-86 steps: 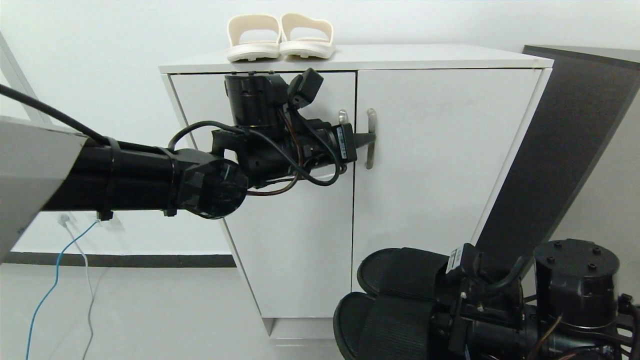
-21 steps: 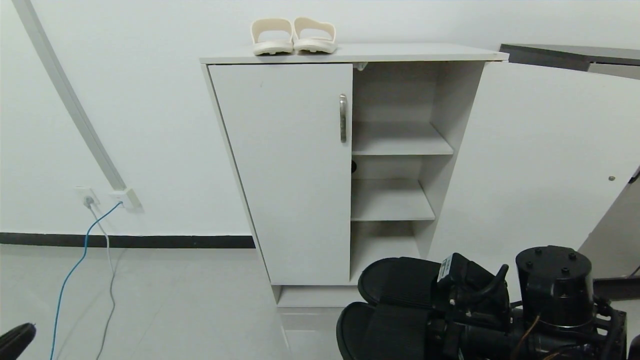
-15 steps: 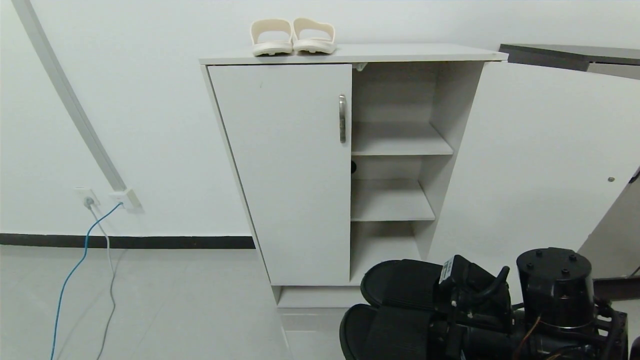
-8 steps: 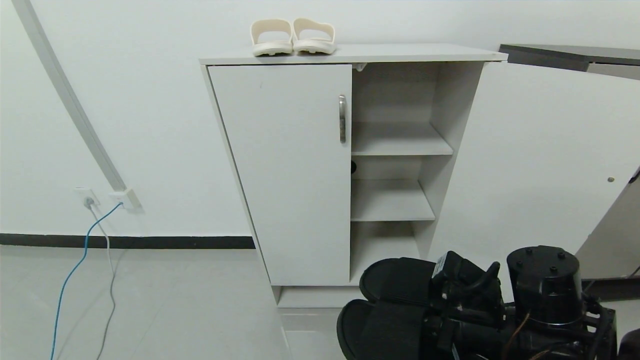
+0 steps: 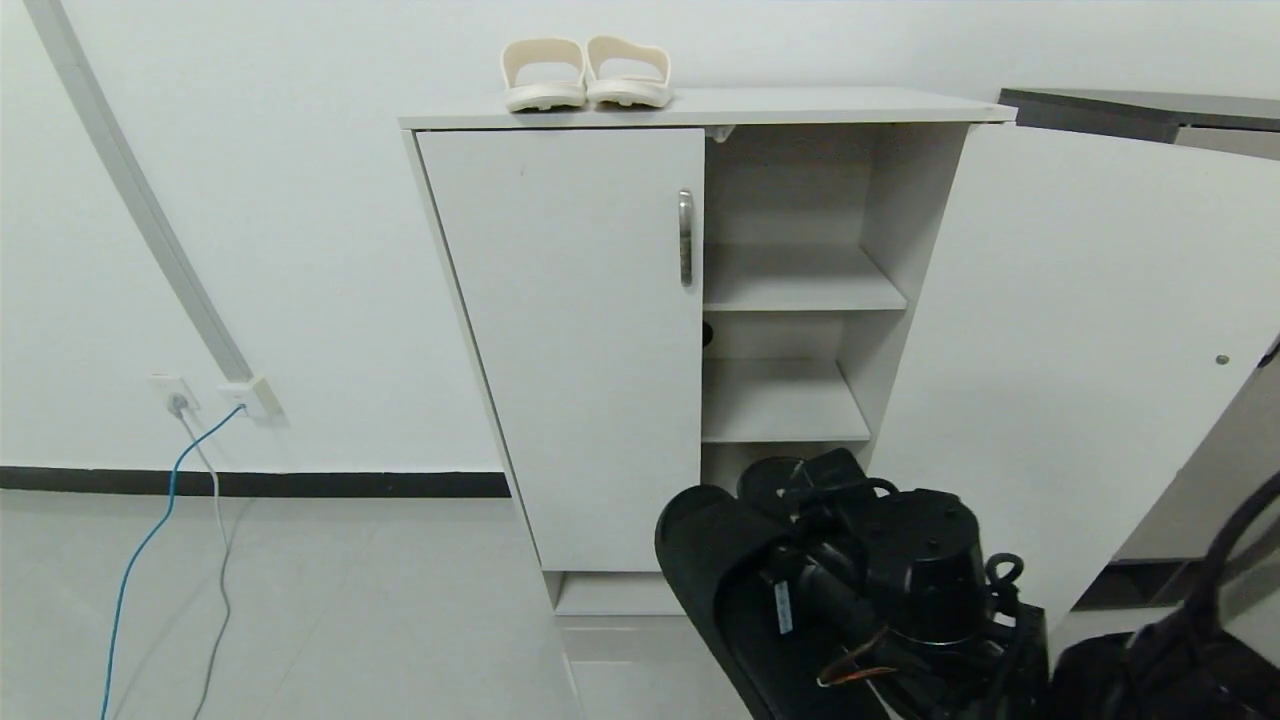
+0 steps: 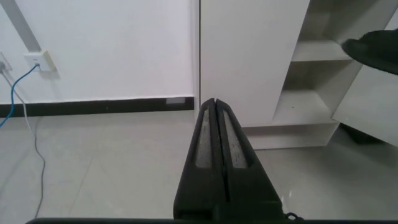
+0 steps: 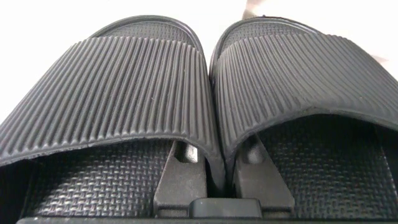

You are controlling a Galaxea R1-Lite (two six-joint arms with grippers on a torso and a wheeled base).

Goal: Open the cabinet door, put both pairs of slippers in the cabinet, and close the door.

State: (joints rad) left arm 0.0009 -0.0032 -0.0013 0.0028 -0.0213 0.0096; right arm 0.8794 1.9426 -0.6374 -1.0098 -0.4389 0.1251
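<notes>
The white two-door laminate cabinet (image 5: 830,102) stands at 12 o'clock in the head view, its right door (image 5: 1060,330) swung wide toward 3 o'clock and its left door (image 5: 570,340) shut. The pair of black rubber slippers with ribbed straps (image 5: 710,560) is carried at about 5 o'clock, toes aimed at the lowest compartment (image 5: 722,458), just under the middle shelf (image 5: 775,405). The right gripper (image 7: 219,171) has its fingers (image 7: 183,177) clamped on the two inner side walls, pressed together between them, so the whole pair hangs from one narrow pinch. The left gripper (image 6: 215,143) hangs low over the floor tiles with its fingers pressed together on nothing. The pair of cream moulded slippers (image 5: 585,72) sits on the cabinet top at 12 o'clock, not yet stowed. The main risk, as I judge it, is the soft walls sliding or twisting in that pinch: the pair sits tilted, and a toe catching the front edge of the middle shelf or the edge of the left door could lever one slipper free. The arm also works close to the right door at 3 o'clock, and a nudge could swing it against the arm.
</notes>
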